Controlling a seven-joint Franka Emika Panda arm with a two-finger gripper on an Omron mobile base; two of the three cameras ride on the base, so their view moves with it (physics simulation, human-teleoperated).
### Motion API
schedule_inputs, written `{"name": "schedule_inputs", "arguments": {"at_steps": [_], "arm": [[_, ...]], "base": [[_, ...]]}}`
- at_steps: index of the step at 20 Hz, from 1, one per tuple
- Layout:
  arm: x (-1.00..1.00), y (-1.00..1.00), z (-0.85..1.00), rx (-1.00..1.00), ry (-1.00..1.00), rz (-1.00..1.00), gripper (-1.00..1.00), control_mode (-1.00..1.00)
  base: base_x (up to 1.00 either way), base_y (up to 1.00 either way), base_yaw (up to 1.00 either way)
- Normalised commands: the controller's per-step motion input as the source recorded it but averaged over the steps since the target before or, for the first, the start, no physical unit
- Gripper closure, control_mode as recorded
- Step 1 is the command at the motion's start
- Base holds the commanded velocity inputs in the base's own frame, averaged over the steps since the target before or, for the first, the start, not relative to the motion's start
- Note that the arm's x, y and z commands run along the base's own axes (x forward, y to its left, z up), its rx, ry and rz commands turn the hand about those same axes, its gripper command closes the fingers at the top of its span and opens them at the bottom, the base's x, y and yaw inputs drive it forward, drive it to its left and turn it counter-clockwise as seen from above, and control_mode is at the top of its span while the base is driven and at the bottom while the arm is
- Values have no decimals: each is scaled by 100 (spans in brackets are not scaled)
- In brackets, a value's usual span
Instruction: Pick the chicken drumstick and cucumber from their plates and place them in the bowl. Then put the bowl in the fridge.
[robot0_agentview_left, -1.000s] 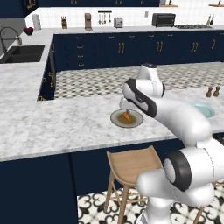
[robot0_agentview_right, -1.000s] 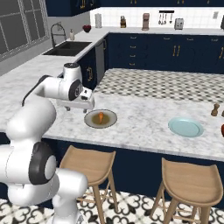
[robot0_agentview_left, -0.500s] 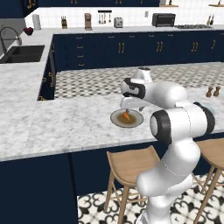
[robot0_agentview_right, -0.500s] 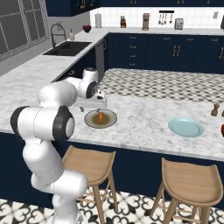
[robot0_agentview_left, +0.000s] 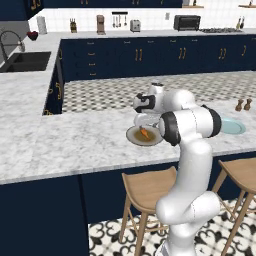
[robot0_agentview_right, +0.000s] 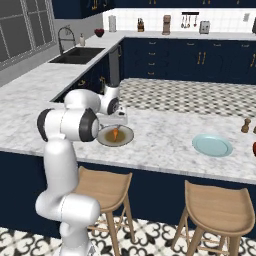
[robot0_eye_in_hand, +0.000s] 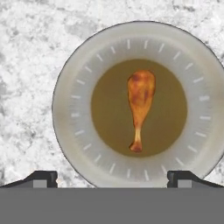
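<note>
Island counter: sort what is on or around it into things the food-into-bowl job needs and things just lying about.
For the job:
- orange-brown chicken drumstick
- round olive-brown plate with grey rim under it
- round pale blue plate
- open gripper above the drumstick

Lying about:
- two small brown shakers
- wooden stools
- sink

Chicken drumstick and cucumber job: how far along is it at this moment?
Nothing looks done. The orange-brown chicken drumstick lies on the olive-brown, grey-rimmed plate on the marble counter. In hand: the open two-finger gripper hovers above it, gripping nothing. Left: grasping the drumstick, the cucumber, filling the bowl and the fridge step. The pale blue plate sits further right.
</note>
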Motion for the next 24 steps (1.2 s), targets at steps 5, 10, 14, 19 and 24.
{"name": "schedule_inputs", "arguments": {"at_steps": [5,10,14,19,24], "arm": [[2,-8,-20,0,-2,1,-100,-100],[11,0,-54,-1,0,0,-100,-100],[18,0,-36,0,0,0,-100,-100],[35,0,-31,0,0,0,-100,-100],[28,0,-20,0,0,0,-100,-100]], "base": [[0,0,0],[0,0,0],[0,0,0],[0,0,0],[0,0,0]]}}
